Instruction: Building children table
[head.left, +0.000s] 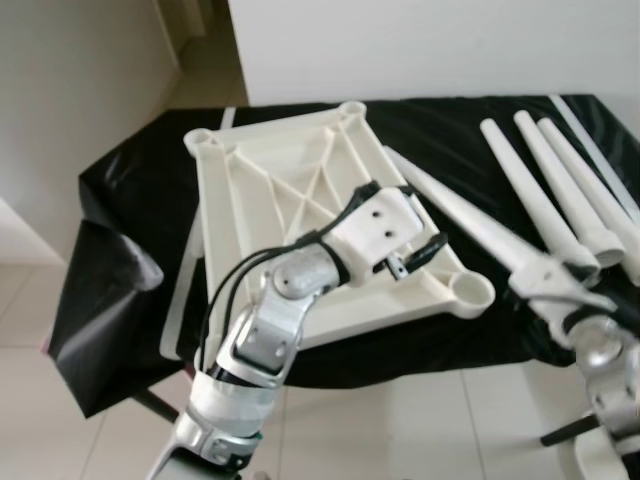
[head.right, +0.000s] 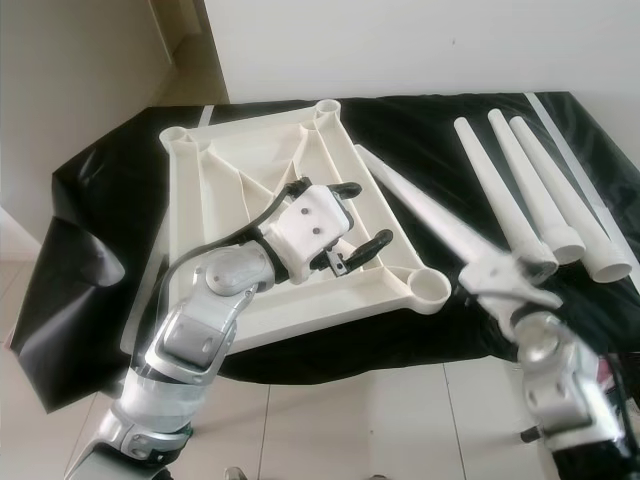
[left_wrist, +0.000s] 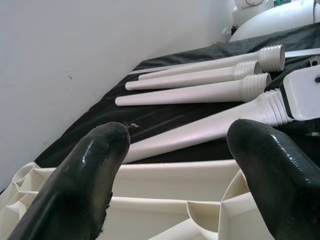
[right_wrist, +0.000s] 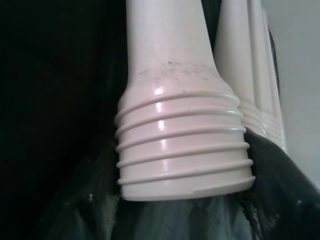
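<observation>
- Left eye view: a pale tiled floor (head.left: 420, 420) and a white wall surround a desk (head.left: 450, 130) draped in black sheet. The white tabletop (head.left: 270, 190) lies upside down on it, ribs and corner sockets facing up. The left end effector (head.left: 415, 245) hovers over the tabletop's near-right part, fingers spread and holding nothing.
- Right eye view: one loose leg (head.right: 420, 215) lies just beside the tabletop's right edge, its thick end toward the right end effector (head.right: 515, 275) at the desk's near edge — I cannot tell whether its fingers grip the leg. Three more legs (head.right: 530, 180) lie side by side further right.
- Left wrist view: two black fingertips (left_wrist: 95, 170) stand well apart above the tabletop's ribs; four legs lie beyond on the black sheet.
- Right wrist view: the threaded end (right_wrist: 182, 150) of the nearest leg sits very close — the other legs lie just beside it.
</observation>
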